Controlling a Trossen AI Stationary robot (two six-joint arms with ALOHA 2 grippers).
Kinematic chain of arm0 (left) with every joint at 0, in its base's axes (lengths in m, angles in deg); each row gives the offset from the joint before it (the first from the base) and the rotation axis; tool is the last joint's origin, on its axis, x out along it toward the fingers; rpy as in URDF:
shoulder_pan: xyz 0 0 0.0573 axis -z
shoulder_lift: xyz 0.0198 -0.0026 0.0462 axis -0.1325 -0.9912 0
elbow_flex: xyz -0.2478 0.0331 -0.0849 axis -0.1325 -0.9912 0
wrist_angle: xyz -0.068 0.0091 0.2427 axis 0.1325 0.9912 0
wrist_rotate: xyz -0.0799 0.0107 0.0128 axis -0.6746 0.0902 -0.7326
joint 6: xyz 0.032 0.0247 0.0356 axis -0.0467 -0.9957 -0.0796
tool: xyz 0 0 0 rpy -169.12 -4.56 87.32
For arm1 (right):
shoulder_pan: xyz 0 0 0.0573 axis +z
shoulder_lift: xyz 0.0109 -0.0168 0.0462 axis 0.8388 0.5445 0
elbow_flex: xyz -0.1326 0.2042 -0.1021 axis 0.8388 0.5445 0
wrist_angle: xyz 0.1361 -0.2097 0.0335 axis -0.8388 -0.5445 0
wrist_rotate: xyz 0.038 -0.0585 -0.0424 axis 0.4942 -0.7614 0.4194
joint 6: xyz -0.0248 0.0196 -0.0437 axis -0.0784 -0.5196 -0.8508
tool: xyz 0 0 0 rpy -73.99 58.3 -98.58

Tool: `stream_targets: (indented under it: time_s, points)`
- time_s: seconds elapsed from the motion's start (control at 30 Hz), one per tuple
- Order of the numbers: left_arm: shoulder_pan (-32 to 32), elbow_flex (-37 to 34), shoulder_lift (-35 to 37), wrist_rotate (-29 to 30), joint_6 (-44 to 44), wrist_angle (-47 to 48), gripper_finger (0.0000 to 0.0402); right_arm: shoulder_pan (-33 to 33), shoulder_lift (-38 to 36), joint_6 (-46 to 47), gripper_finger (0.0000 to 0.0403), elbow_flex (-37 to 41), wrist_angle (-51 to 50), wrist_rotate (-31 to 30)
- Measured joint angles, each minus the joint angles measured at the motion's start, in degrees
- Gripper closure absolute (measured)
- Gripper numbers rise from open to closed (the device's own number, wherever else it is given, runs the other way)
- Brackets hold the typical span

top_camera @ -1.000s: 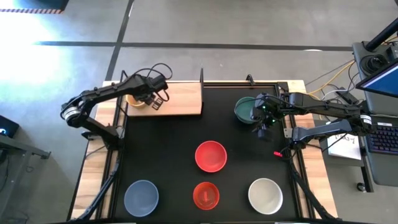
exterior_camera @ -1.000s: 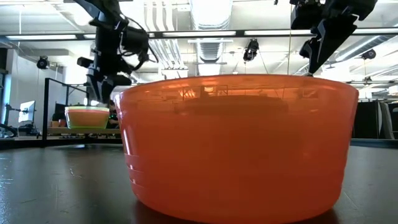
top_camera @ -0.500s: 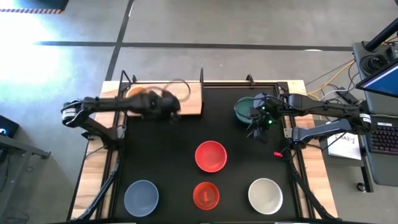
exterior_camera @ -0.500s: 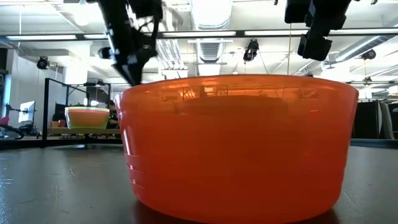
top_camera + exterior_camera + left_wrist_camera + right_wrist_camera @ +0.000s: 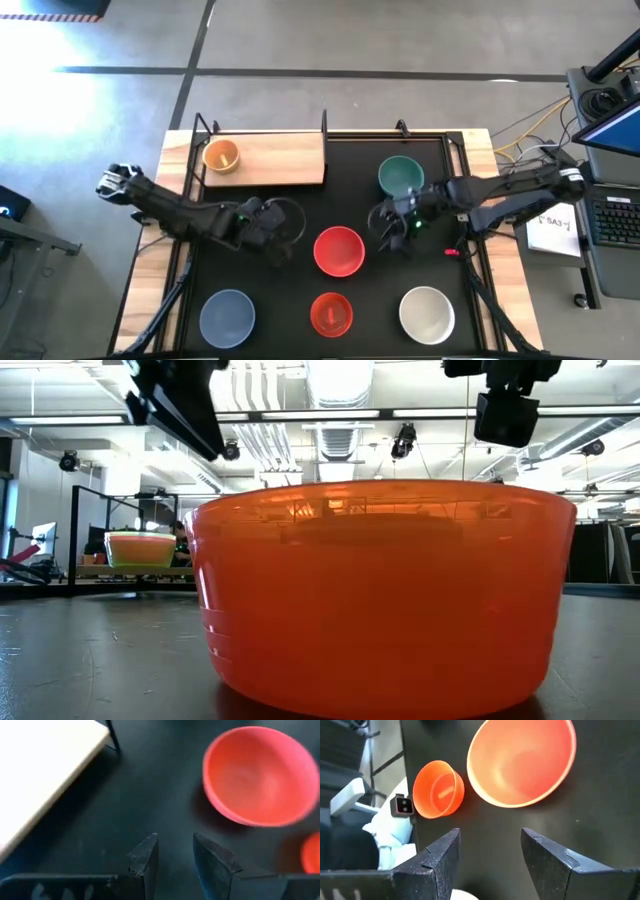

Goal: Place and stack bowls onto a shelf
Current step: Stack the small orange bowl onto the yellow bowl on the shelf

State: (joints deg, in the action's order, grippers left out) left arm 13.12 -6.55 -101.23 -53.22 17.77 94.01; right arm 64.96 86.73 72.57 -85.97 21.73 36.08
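The left gripper (image 5: 272, 232) is hovering empty over the black mat (image 5: 260, 290), its fingers (image 5: 145, 857) standing a little apart, just left of the red bowl (image 5: 339, 250). The right gripper (image 5: 388, 222) is hanging on that bowl's other side, fingers (image 5: 437, 857) spread wide and gripping nothing, with the teal bowl (image 5: 401, 176) just behind it. Farther out, the orange bowl (image 5: 331, 313), grey-blue bowl (image 5: 227, 316) and white bowl (image 5: 427, 313) are sitting along the mat's near edge, while the shelf (image 5: 270, 158) at the back left is carrying only a yellow bowl (image 5: 220, 156). In the low view that spot shows a mostly orange bowl (image 5: 140, 548) with greenish edges, so there may be a nested stack; I cannot tell. Both arms are flanking the same red bowl, so the likely trouble is a clash: if both are reaching in together, fingers may collide or shove the bowl away. A pinch on the thin sloped rim could also be slipping, tipping the bowl.
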Motion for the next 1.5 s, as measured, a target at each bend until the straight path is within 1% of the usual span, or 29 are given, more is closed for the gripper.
stream_targets:
  time_s: [0.1, 0.17, 0.33, 0.6, 0.77, 0.93, 1.13, 1.33, 1.43, 1.5]
  points:
    - [2.76, 0.0, 0.0, 0.52, 2.64, 0.0, 0.0298, 3.94, 3.25, 7.81, 0.0204, 0.0, 2.83, -4.89]
    - [4.45, 0.0, -0.01, 0.52, 4.16, -0.04, 0.0298, 6.04, 5.71, 13.25, 0.0204, 0.0, 4.19, -7.11]
    - [7.68, 0.0, -0.04, 0.5, 6.35, -0.07, 0.0298, 9.46, 11.9, 22.13, 0.0204, 0.0, 7.96, -8.3]
    - [10.91, 0.0, -0.07, 0.5, 6.69, -0.33, 0.0298, 14.61, 19.91, 29.43, 0.0204, 0.0, 18.99, -8.71]
    - [11.71, 0.0, -0.07, 0.52, 6.49, -0.29, 0.0298, 17.02, 24.18, 32.43, 0.0204, -0.04, 23.23, -12.34]
    - [12.75, 0.0, -0.07, 0.01, 5.49, -0.28, 0.0298, 19.09, 28.51, 34.17, 0.0204, -2.46, 22.93, -15.26]
    - [13.75, 0.0, -0.07, -0.65, 4.17, -0.21, 0.0298, 20.37, 35.46, 33.57, 0.0204, -9.57, 22.24, -16.32]
    - [14.13, 0.0, -0.07, -0.77, 2.46, 0.04, 0.0298, 20.3, 40.9, 31.87, 0.0205, -16.94, 11.54, -19.61]
    - [14.5, 0.0, -0.07, -0.92, 1.91, 0.06, 0.0298, 20.3, 43.03, 31.08, 0.0205, -19.69, 8.63, -20.28]
    - [14.71, 0.0, -0.07, -0.99, 1.57, 0.16, 0.0298, 20.3, 44.15, 30.72, 0.0205, -20.68, 8.46, -20.28]
